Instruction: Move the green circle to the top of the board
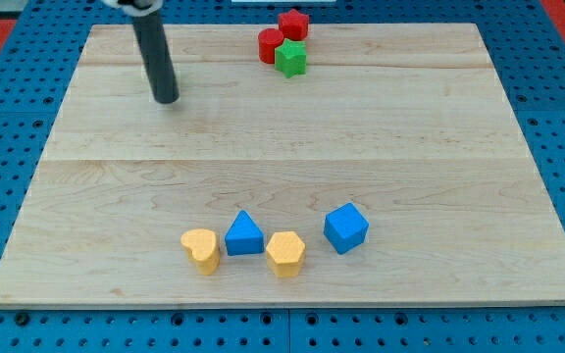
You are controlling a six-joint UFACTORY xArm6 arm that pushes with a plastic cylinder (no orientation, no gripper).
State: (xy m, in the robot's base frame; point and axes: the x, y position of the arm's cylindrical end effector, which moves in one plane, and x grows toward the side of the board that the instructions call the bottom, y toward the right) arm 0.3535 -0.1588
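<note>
A green block (pixel 290 59), star-like in outline, sits near the view's top edge of the wooden board (pixel 410 147). It touches a red round block (pixel 271 45) on its left and lies just below a second red block (pixel 293 24). No other green block shows. My tip (pixel 166 99) rests on the board at the view's upper left, well to the left of this cluster and apart from every block.
Near the view's bottom stand a yellow heart-like block (pixel 201 249), a blue triangle (pixel 244 234), a yellow angular block (pixel 285 253) and a blue cube (pixel 345 227). A blue pegboard (pixel 8 147) surrounds the board.
</note>
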